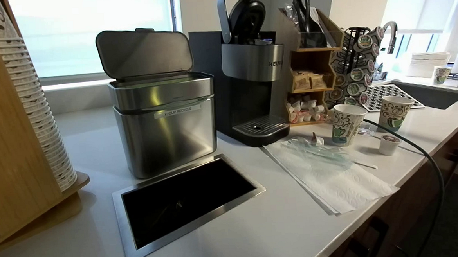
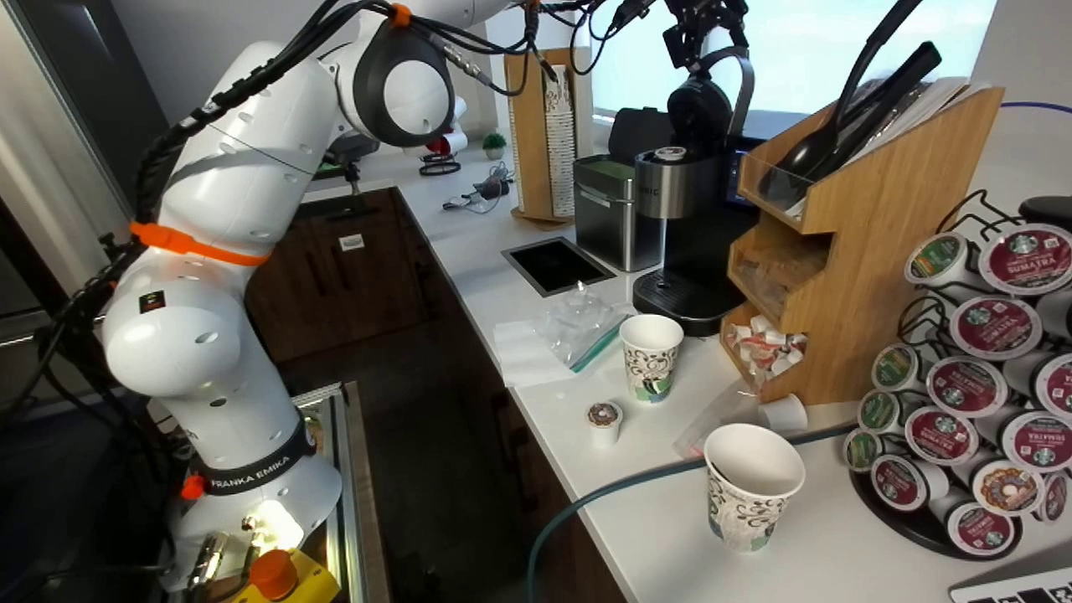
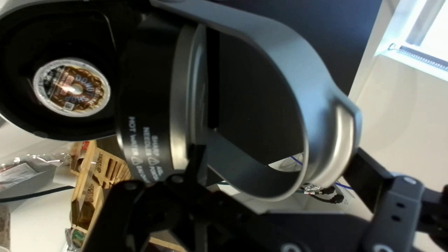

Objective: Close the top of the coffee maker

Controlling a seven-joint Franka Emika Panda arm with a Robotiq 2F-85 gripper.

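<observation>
Exterior view, far left: the arm [image 2: 226,201] stands beyond the front edge of the counter [image 2: 469,234], leans up from its base [image 2: 251,481], bends at a high elbow [image 2: 414,96] and runs upward out of frame. Toward the back edge come the bin [image 2: 599,226], then the coffee maker [image 2: 660,193], its top [image 2: 697,107] raised. The gripper [image 2: 710,52] points down just above that top. In the wrist view, from the left, a pod [image 3: 71,87] sits in the coffee maker, then come the top's underside and the gripper's fingers [image 3: 369,176], well apart with the handle [image 3: 316,94] between them; whether they touch is unclear.
</observation>
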